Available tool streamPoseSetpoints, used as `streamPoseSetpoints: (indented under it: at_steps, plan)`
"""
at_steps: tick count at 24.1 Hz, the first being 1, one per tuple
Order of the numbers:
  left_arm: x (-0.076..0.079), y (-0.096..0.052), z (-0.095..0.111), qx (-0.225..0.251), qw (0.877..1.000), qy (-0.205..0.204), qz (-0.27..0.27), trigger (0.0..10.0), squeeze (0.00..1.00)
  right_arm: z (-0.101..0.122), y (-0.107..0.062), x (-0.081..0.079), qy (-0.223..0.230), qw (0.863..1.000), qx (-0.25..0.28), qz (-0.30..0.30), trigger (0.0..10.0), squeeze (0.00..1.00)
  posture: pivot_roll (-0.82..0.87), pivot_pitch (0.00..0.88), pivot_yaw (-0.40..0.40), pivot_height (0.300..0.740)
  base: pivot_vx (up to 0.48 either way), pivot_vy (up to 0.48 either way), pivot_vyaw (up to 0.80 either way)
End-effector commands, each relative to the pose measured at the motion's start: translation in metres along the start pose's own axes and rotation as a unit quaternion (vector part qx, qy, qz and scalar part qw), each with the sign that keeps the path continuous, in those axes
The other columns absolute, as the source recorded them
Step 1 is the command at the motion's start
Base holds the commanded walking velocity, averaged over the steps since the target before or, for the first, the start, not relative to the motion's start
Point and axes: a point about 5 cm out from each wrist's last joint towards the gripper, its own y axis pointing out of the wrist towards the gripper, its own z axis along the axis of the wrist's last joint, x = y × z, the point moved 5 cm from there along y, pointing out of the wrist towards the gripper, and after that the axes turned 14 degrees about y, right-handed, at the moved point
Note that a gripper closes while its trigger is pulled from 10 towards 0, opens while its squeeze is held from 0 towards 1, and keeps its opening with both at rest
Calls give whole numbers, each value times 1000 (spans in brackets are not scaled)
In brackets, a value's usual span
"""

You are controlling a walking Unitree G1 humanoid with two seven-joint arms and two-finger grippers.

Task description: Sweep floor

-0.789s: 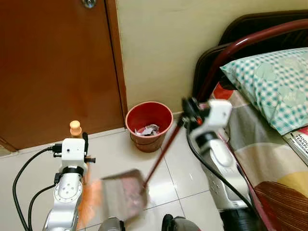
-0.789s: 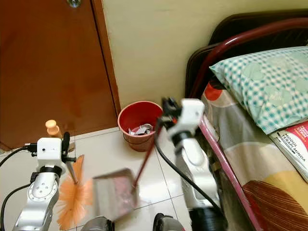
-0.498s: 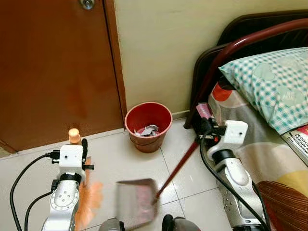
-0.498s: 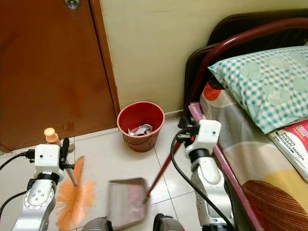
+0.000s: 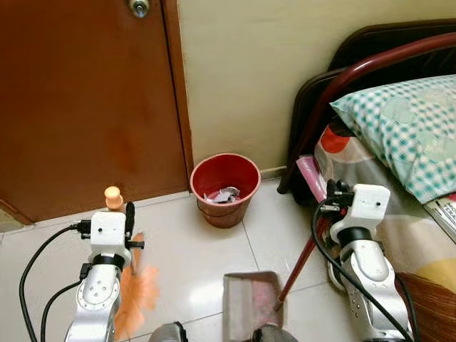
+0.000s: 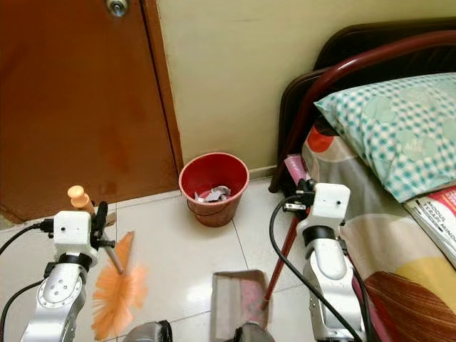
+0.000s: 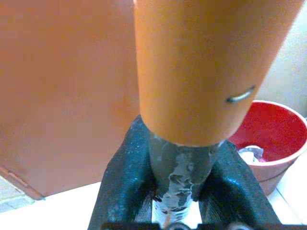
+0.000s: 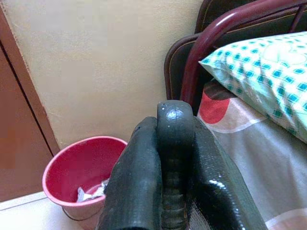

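Left tool [image 7: 180, 191] pinching the orange broom [image 6: 117, 292] at 8 o'clock over the floor [image 5: 192, 242]. Right tool [image 8: 168, 191] clamping the dustpan [image 5: 249, 303] handle at 4 o'clock, pan lying at 6 o'clock below the red bin [image 5: 225, 187].

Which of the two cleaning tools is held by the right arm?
The long-handled dustpan, whose red pole the right tool clamps near the bed. The orange brush is in the left tool.
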Motion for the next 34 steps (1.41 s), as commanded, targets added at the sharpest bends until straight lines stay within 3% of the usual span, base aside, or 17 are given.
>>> streamPoseSetpoints:
  at_steps: [1, 7, 30, 34]
  plan:
    - [-1, 0, 5, 4, 1000, -13, 1, 10000, 0, -3, -1, -1, 8, 1000, -4, 1, 10000, 0, 69, 139, -8, 740, 0, 311, 0]
    - [-5, 6, 22, 23, 999, -23, 4, 10000, 0, -8, 0, -8, 15, 1000, -12, 10, 10000, 0, 77, 143, -14, 740, 0, 407, -87]
    - [-2, 7, 24, 18, 999, -28, 2, 10000, 0, -10, 2, -8, 7, 1000, -12, 9, 10000, 0, 73, 148, -12, 740, 0, 404, -481]
    - [-2, 5, 33, 32, 999, -17, -1, 10000, 0, -10, 4, -7, 5, 1000, -12, 9, 10000, 0, 73, 150, -13, 740, 0, 398, -428]
